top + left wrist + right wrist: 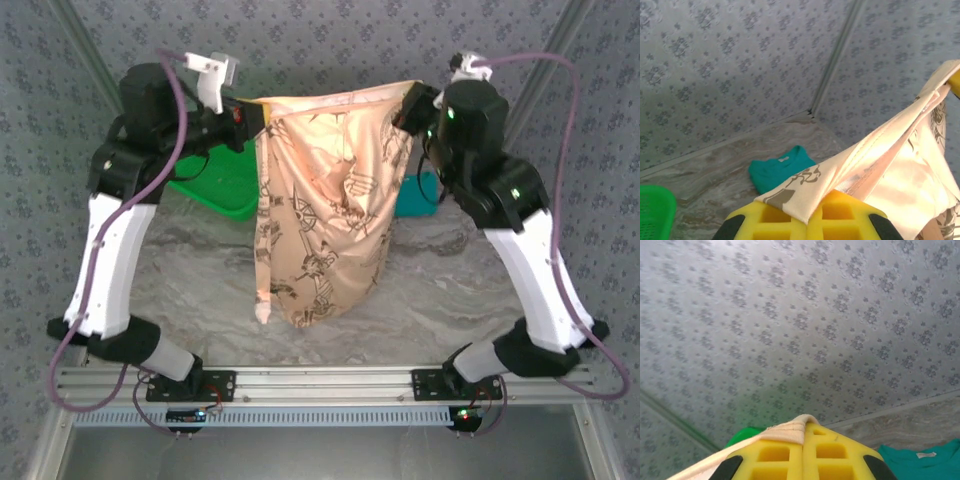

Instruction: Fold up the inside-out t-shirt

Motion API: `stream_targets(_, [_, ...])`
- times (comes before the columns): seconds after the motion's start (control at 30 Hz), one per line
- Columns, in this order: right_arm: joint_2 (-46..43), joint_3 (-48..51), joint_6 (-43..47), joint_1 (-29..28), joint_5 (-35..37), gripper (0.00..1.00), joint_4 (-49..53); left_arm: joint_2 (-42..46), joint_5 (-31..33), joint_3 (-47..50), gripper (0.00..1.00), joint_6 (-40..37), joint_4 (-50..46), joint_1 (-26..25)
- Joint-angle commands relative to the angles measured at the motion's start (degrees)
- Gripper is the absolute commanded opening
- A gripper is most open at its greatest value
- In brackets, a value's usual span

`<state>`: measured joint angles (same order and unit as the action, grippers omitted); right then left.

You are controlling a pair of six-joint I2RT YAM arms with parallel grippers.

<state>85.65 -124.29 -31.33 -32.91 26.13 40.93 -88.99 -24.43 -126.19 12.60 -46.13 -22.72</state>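
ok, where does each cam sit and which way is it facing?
Top: above and behind, facing down at table; left arm, right arm, shirt between.
Left wrist: faces the far corner; left fingers shut on shirt.
Right wrist: faces the wall; right fingers shut on shirt.
Wrist views share the teal garment.

No legible text; the white tag point(784, 159) on the teal garment point(774, 174) is too small
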Motion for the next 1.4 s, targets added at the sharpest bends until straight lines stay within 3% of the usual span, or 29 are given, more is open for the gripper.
stream_targets(0.0, [8.45,-7.56,-1.3,5.77,-7.93,0.0,0.76,-7.44,-0.08,-7.88,0.0,-3.33,-0.66,1.67])
stream_targets(0.13, [22.3,-26.2,6.51,6.62,-7.8,0.0,5.25,-16.5,4.22,-21.22,0.0,-8.7,-6.01,1.72])
stream_targets(0.27, [29.66,-38.54,8.54,9.31,-11.4,0.0,2.7,-20.87,9.7,-27.19,0.0,-8.42,-2.95,2.54])
stream_targets(0.4, [28.89,-39.12,7.43,11.17,-13.28,0.0,-1.68,-22.09,6.04,-29.06,0.0,-7.93,0.06,2.96])
stream_targets(0.53, [24.76,-35.22,7.51,10.42,-13.78,0.0,0.19,-20.21,4.39,-27.18,0.0,-8.7,-2.68,2.86])
stream_targets(0.63, [18.4,-23.91,6.82,8.38,-15.63,0.0,1.06,-15.16,2.95,-17.53,0.0,-8.95,-3.32,2.56])
stream_targets(0.73, [8.42,-2.77,6.52,3.77,-14.41,0.0,-4.14,-6.16,1.59,3.8,0.0,-9.76,2.32,1.06])
stream_targets(0.83, [-1.48,18.36,3.88,-2.02,-11.44,0.0,-9.83,6.53,3.92,30.01,0.0,-7.9,14.4,-0.69])
stream_targets(1.0, [-14.82,48.81,-9.71,-11.79,-6.44,0.0,-10.47,25.71,7.13,63.39,0.0,-2.0,25.09,-2.51])
stream_targets(1.2, [-20.25,72.7,-29.48,-24.03,-5.34,0.0,-2.16,35.84,5.32,85.69,0.02,9.51,23.45,-4.52])
stream_targets(1.27, [-20.43,76.73,-31.2,-27.14,-8.31,0.0,-1.69,37.62,3.39,90.64,0.2,14.04,23.1,-4.84])
stream_targets(1.37, [-21.8,79.0,-30.17,-30.7,-11.17,0.0,-0.86,40.5,2.84,92.57,0.28,17.48,19.38,-4.83])
